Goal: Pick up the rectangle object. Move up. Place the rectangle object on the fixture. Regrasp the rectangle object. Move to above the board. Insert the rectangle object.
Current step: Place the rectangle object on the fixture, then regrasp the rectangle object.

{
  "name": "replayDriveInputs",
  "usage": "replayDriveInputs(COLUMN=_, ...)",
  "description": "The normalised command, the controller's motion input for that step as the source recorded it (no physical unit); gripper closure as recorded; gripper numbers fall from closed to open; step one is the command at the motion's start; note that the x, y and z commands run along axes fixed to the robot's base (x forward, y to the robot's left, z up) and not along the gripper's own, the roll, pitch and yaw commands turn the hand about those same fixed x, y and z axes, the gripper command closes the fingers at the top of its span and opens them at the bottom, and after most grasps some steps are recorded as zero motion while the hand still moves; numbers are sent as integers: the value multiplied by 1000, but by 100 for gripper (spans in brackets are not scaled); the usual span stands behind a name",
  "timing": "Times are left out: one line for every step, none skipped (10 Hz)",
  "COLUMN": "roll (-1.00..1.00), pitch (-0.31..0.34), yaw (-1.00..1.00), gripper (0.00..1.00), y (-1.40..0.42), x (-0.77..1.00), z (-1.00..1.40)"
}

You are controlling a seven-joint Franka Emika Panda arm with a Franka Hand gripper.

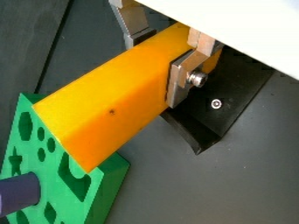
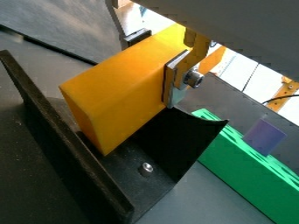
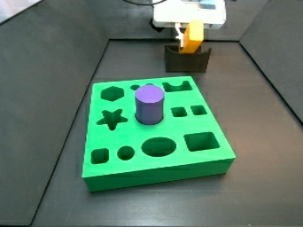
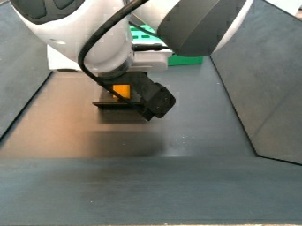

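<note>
The rectangle object point(image 1: 111, 105), an orange-yellow block, is clamped between the silver finger plates point(image 1: 184, 77) of the pincer point(image 1: 163, 52), which grips it near one end; the free end projects outward in both wrist views. In a side view the rectangle object point(image 3: 192, 37) leans at a slant over the fixture point(image 3: 187, 59), its lower end at or within the notch; contact cannot be told. The fixture point(image 1: 222, 109) is a dark block with a screw head visible in both wrist views, lying just beyond the block.

The board point(image 3: 154, 129), a bright green slab with star, hexagon, circle and square cut-outs, lies on the dark floor nearer the camera than the fixture and apart from it. A purple cylinder point(image 3: 148, 105) stands upright in the board near its middle.

A wrist view shows the board's corner point(image 1: 52, 171) beneath the block's free end, with the purple cylinder point(image 1: 17, 191) at the edge. A side view shows the arm's white body point(image 4: 118, 35) covering most of the pincer; only a small orange patch point(image 4: 119, 91) appears above the fixture point(image 4: 118, 106), with the board point(image 4: 160, 44) behind.
</note>
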Motion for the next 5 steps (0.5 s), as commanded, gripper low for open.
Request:
replayDriveInputs(roll=-106, pitch=-20, yaw=-88, gripper=100, y=54, x=78, z=-412)
replayDriveInputs(roll=-106, pitch=-20, yaw=-73, gripper=100, y=51, x=78, z=-411)
replayDriveInputs(roll=0, pitch=0, yaw=0, gripper=100, y=-500, x=0, z=-167)
replayDriveInputs(roll=0, pitch=0, yaw=0, gripper=0, y=0, x=0, z=0)
replayDriveInputs(roll=-27, pitch=-12, yaw=-7, gripper=0, y=0, x=0, z=1000)
